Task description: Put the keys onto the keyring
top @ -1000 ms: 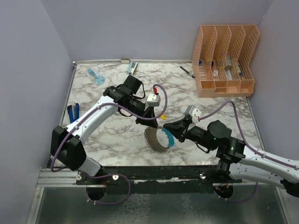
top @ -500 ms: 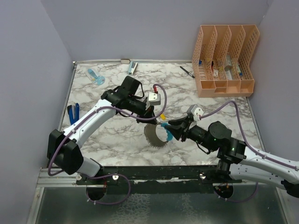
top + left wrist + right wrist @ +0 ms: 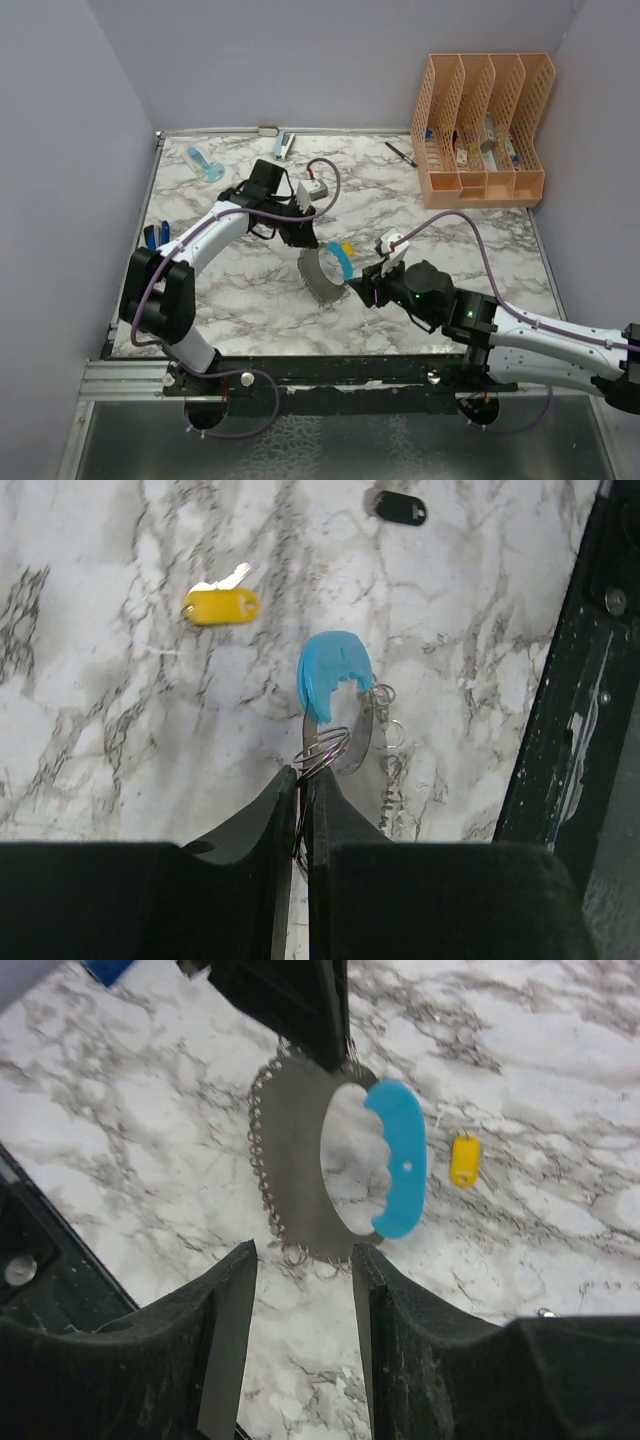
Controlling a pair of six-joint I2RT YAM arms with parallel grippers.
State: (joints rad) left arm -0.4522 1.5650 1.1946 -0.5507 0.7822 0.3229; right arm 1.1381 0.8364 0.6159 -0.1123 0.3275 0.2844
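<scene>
One marble surface [image 3: 230, 300] carries everything I'm working with. I have two end effectors. The left end effector [image 3: 303, 775] is pressed together on the rim of the keyring [image 3: 290, 1150], pinching it at one of the small wire rings [image 3: 322, 748] along its edge. That holds the loop up on edge above the middle of the surface. I can't tell whether its lower rim touches down. The right end effector [image 3: 302, 1252] is partly open and still opening, just beside the near rim of the loop and touching nothing.

There is one keyring, a gray toothed loop with one light-blue section [image 3: 398, 1160] on the side away from the left fingers. There are two keys, both loose on the surface and neither on the loop yet. The yellow key [image 3: 222, 606] lies just beyond the blue section. The black key [image 3: 397, 507] lies farther off, toward the near edge.

I judge that the step in hand is letting go of the loop to leave it on the surface. To do it well, I would hold the left pinch firm until the loop is down and not twist, because the grip is on thin wire and could slip. I would keep the right fingers off the gray rim, clear of the little rings. Then I would go for the yellow key first, since it is nearer. It is small and flat, so it needs a low, centred pinch.
</scene>
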